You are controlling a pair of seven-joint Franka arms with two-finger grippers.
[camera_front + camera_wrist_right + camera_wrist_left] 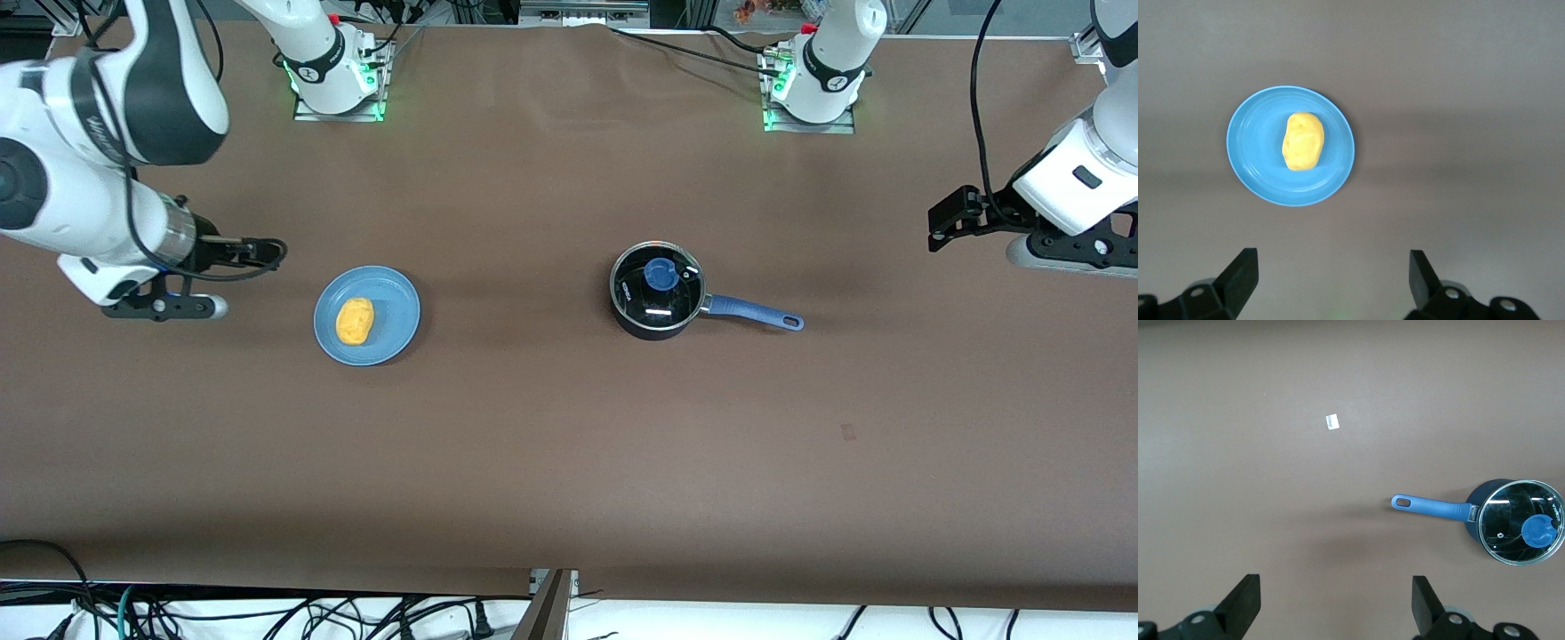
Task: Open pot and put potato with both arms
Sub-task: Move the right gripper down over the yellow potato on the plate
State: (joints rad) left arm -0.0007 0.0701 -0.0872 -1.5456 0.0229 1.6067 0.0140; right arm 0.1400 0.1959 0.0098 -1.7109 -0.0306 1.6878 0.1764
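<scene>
The black pot (658, 289) stands mid-table with its glass lid and blue knob (661, 274) on, blue handle (756, 313) pointing toward the left arm's end. It also shows in the left wrist view (1521, 523). The yellow potato (355, 321) lies on a light-blue plate (391, 302) toward the right arm's end; the right wrist view shows the potato (1303, 141) too. My left gripper (1067, 253) is open and empty, high over the table's left-arm end (1335, 600). My right gripper (164, 307) is open and empty over the right-arm end (1331, 280), beside the plate.
The brown table cover (569, 444) spans the view. A small white tag (1332, 421) lies on it, apart from the pot handle. Both arm bases (333, 67) stand along the table edge farthest from the front camera. Cables hang below the edge nearest that camera.
</scene>
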